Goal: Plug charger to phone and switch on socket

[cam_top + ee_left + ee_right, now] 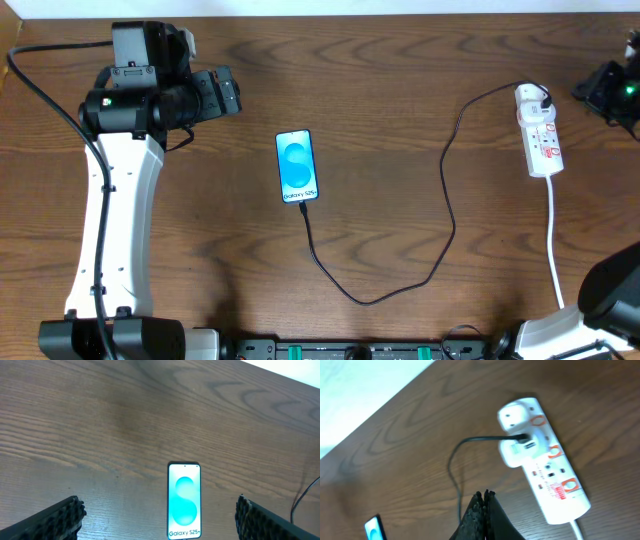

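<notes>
Switch comes next: the socket (pixel 540 135) lies just beside my right gripper (pixel 484 497).
Its long axis runs toward me, white cord (pixel 553 230) trailing. Right jaws are pinched together. The left gripper (pixel 159 505) is spread wide by the phone (pixel 298 167), well apart. The charger (pixel 450 200) looks plugged in, and I see nothing in the way.

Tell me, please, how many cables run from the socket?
2. The black charger leaves the socket at its far end and loops over to the phone; the white cord leaves its near end, running toward the front.
</notes>
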{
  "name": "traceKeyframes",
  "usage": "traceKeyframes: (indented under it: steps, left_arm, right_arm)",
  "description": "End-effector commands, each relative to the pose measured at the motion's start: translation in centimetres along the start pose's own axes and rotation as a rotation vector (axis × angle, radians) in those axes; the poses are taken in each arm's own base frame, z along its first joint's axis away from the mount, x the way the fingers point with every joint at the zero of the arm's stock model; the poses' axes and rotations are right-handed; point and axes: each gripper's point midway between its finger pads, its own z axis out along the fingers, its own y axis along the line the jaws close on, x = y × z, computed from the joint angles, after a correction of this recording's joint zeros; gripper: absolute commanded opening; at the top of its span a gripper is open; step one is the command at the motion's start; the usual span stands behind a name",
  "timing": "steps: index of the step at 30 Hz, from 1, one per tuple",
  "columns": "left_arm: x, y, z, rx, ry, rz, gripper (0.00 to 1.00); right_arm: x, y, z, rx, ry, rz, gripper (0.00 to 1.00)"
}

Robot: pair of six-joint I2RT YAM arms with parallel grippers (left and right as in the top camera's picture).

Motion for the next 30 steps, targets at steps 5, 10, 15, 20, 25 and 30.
traceKeyframes:
  steps: [5, 10, 15, 20, 25, 30]
  left_arm:
    - [-0.2, 0.3, -0.5, -0.014, -0.013, -0.003, 0.98]
    - [-0.2, 0.3, -0.5, -0.014, -0.013, -0.003, 0.98]
    - [-0.2, 0.3, -0.5, -0.014, -0.013, -0.003, 0.98]
    - [-0.2, 0.3, -0.5, -0.014, -0.013, -0.003, 0.98]
    - [-0.2, 0.3, -0.5, -0.014, -0.013, -0.003, 0.98]
    - [-0.2, 0.3, -0.5, -0.014, -0.013, -0.003, 0.98]
  right_arm:
    - [0.6, -4.2, 4.4, -0.006, 0.079, 0.077, 0.01]
    - [1.2, -6.0, 7.4, 0.001, 0.114, 0.058, 0.01]
    - [1.7, -8.0, 9.4, 0.055, 0.132, 0.058, 0.01]
    - [1.8, -8.9, 10.8, 0.065, 0.137, 0.043, 0.01]
    - [2.1, -9.8, 11.9, 0.082, 0.146, 0.047, 0.01]
    - [2.1, -10.0, 12.1, 0.084, 0.144, 0.047, 0.01]
